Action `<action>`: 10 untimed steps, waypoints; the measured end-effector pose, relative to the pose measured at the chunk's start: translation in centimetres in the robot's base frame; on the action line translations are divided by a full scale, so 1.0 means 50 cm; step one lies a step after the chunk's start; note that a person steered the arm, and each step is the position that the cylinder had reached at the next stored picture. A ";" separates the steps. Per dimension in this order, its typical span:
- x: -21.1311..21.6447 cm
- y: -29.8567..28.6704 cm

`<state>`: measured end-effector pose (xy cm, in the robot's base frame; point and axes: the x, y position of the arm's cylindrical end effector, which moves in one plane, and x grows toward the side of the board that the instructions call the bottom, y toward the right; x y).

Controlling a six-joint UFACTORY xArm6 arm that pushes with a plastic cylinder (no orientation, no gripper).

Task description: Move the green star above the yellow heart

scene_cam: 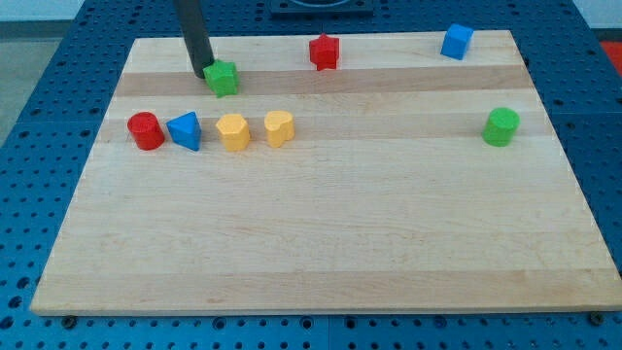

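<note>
The green star [224,78] sits near the view's top left of the wooden board [321,233]. The yellow heart [279,127] lies below it and to its right, in a row of blocks. My tip [199,74] is just left of the green star, touching or almost touching its left side. The dark rod rises from the tip to the view's top edge.
In the row left of the yellow heart are a yellow hexagon [232,131], a blue triangle [185,130] and a red cylinder [146,130]. A red star [325,52] and a blue cube [457,42] lie along the top. A green cylinder [501,126] stands at the right.
</note>
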<state>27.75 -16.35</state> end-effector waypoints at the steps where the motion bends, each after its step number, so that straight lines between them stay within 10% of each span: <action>1: 0.032 0.047; 7: 0.107 0.011; 10: 0.106 0.173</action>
<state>33.07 -7.68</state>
